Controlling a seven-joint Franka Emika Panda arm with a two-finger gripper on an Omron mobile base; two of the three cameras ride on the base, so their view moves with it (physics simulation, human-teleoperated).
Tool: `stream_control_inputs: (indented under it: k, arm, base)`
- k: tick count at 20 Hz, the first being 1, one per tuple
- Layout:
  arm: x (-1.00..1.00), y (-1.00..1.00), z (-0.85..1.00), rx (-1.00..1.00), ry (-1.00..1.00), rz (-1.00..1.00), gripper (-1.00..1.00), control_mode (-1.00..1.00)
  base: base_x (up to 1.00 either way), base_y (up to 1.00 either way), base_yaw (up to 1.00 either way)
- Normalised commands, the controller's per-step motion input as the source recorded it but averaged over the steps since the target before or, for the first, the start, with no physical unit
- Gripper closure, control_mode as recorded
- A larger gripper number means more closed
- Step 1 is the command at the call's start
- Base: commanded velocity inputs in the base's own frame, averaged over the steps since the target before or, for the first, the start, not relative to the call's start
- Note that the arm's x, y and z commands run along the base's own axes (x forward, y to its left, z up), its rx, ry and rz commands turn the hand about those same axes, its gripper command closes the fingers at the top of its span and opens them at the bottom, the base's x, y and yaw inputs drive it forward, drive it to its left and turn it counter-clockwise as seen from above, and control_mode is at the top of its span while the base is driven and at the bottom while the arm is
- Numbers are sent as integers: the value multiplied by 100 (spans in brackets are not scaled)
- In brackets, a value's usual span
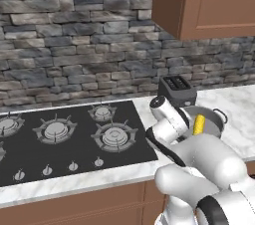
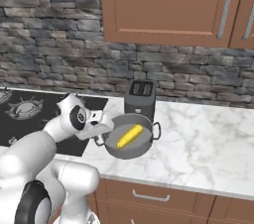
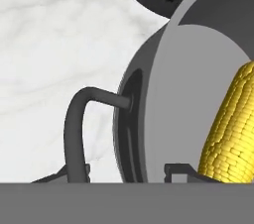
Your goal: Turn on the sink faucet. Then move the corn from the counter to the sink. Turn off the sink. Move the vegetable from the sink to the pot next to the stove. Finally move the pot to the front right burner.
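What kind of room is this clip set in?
A rendered home kitchen: a black gas stove set into a marble counter, a toaster by the stone wall, and a pot holding corn.

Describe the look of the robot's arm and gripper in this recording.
The arm is built of glossy white, rounded segments with dark grey to black bands at the joints; a round dark cap marks the joint seen in the right base view. No cables or lettering show. The gripper ends in two small dark, blocky fingertips, seen in the hand view.
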Motion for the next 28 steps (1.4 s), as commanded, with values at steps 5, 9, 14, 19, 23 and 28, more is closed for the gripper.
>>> stream_control_inputs:
  k: [5, 9, 14, 19, 23, 28]
  arm:
    - [3, 100, 22, -1, 11, 19, 100, -100]
    - [6, 100, 24, -2, 10, 19, 100, -100]
    - [11, 100, 19, -2, 9, 18, 100, -100]
    - [11, 100, 15, -2, 9, 18, 100, -100]
    - [13, 92, 3, -1, 7, 17, 100, -100]
    - [27, 57, -4, 0, 2, 11, 100, -100]
  base:
    - [0, 0, 0]
    - [0, 0, 0]
    - [0, 0, 0]
    - [0, 0, 0]
    - [0, 0, 0]
    - [0, 0, 0]
